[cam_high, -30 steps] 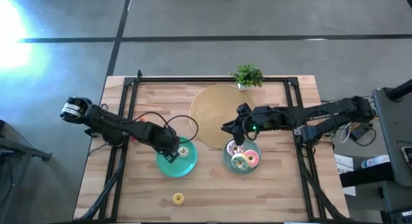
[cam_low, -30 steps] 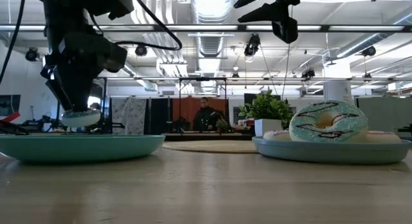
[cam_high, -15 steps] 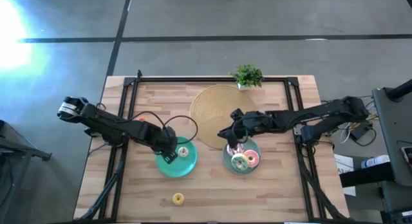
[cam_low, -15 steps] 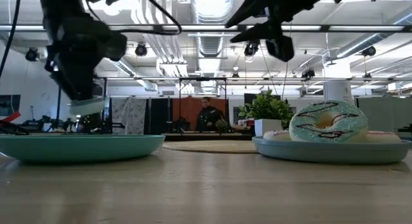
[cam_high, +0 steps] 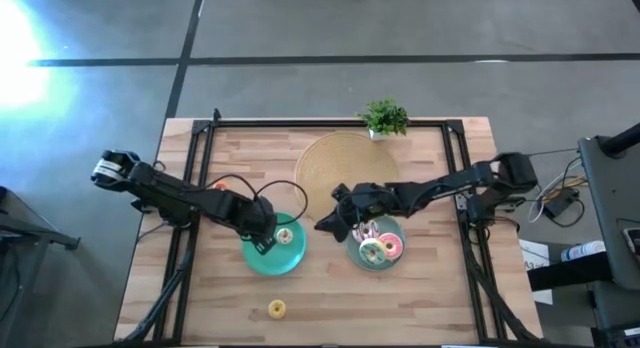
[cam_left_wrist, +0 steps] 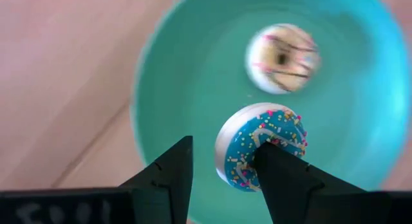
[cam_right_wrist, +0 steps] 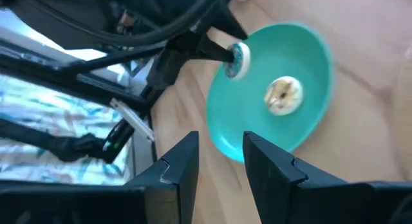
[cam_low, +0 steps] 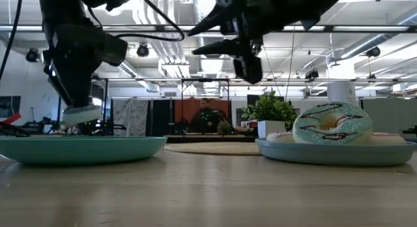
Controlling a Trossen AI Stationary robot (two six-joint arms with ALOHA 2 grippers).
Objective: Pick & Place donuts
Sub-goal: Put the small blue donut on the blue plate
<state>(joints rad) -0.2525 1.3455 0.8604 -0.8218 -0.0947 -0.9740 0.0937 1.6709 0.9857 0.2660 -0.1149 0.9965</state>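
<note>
Since the earlier frames my right gripper (cam_high: pixel 327 224) has swung off the grey-green plate (cam_high: pixel 352 244) and now hangs over bare table between the two plates, raised well above the surface in the low view; its fingers (cam_right_wrist: pixel 184 161) stand apart with nothing between them. My left gripper (cam_left_wrist: pixel 222 169) has dipped back down after a brief rise and sits low over the teal plate (cam_left_wrist: pixel 360 121), with one finger threaded through the hole of the blue donut (cam_left_wrist: pixel 261 147), which hangs on it just clear of the plate floor. The cream donut (cam_left_wrist: pixel 283 58) already lies flat on that plate. The larger donuts remain on the grey-green plate, the green-iced donut (cam_low: pixel 332 124) uppermost in the low view, with the pink donut (cam_high: pixel 391 247) beside it. The yellow donut (cam_high: pixel 276 309) lies alone near the front edge of the table, well apart from both plates. Assessment: the blue ring is about to be released, and the right arm appears to be repositioning empty; the yellow ring is still unhandled.
</note>
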